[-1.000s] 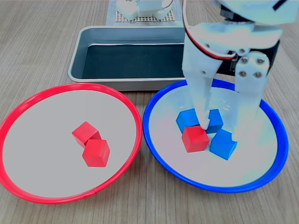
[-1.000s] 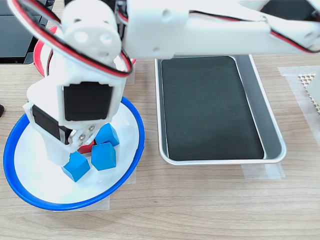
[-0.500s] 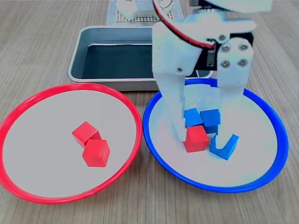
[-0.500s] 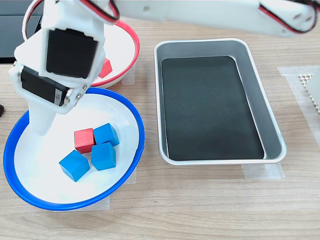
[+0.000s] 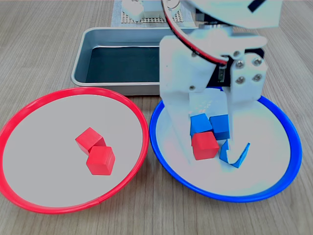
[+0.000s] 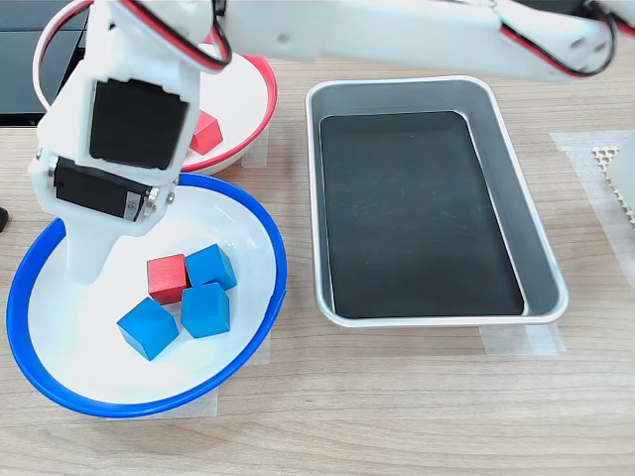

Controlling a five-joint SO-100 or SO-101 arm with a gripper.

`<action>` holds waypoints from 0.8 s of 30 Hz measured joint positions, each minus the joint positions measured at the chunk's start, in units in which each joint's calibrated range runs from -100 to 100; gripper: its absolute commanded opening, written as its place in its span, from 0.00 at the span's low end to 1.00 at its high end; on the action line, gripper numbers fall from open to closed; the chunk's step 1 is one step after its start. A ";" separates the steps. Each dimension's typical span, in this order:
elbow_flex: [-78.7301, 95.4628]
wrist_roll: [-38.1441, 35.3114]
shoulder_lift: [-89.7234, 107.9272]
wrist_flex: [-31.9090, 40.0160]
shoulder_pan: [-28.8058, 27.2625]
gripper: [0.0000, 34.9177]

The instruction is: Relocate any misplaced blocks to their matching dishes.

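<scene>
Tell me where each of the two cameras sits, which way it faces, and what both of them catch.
First exterior view: raised in front of the dishes, facing the arm's base; red-rimmed dish at its left, blue-rimmed dish at its right, metal tray behind, the tool straddling the red block.
Second exterior view: high overhead, looking down; blue-rimmed dish at its left, metal tray at its right, the arm across the top.
Shared: both dishes, the tray, the red block among the blue blocks.
</scene>
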State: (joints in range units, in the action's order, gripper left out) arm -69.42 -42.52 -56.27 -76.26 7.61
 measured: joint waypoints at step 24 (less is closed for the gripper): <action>-2.18 -4.30 -3.75 -3.34 1.24 0.46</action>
State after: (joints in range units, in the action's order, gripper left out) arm -71.60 -46.81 -60.02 -79.61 8.85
